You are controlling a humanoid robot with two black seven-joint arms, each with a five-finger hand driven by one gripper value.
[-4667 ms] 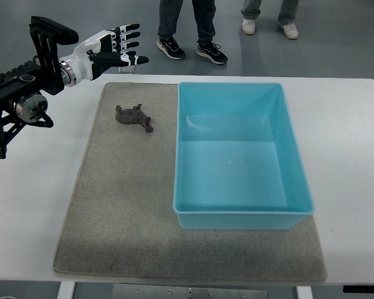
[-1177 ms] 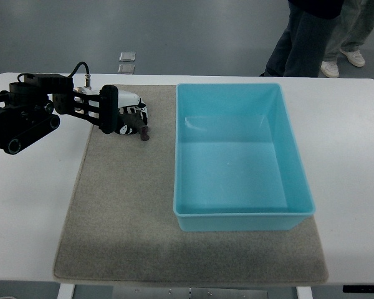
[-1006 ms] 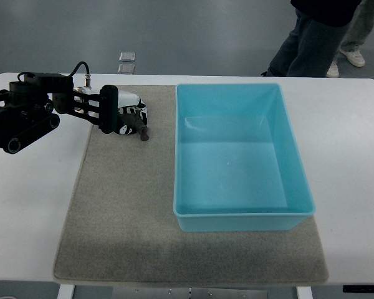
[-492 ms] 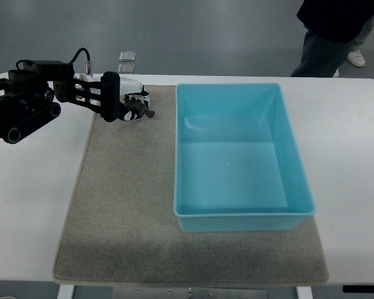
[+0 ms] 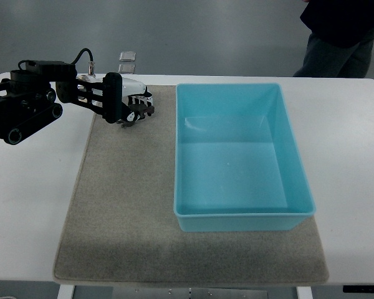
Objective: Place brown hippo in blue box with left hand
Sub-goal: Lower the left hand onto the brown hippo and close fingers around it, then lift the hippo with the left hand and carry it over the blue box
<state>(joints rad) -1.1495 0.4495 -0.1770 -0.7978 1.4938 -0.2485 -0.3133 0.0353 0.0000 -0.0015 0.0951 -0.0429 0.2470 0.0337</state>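
Observation:
My left hand (image 5: 136, 106) reaches in from the left edge and hovers over the far left part of the grey mat (image 5: 124, 205). Its fingers are curled around the brown hippo (image 5: 139, 112), of which dark parts show beneath and between the white and black fingers. The hippo is still down close to the mat. The blue box (image 5: 237, 156) sits to the right of the hand, open and empty, its left wall a short way from the hand. My right arm does not show.
The mat lies on a white table (image 5: 31, 199). A person's dark trousers (image 5: 343, 37) show beyond the table's far right corner. Two small clear items (image 5: 127, 58) lie on the floor behind the table.
My left hand closed on the hippo and shifted slightly right toward the box. The person behind the table walked off to the right.

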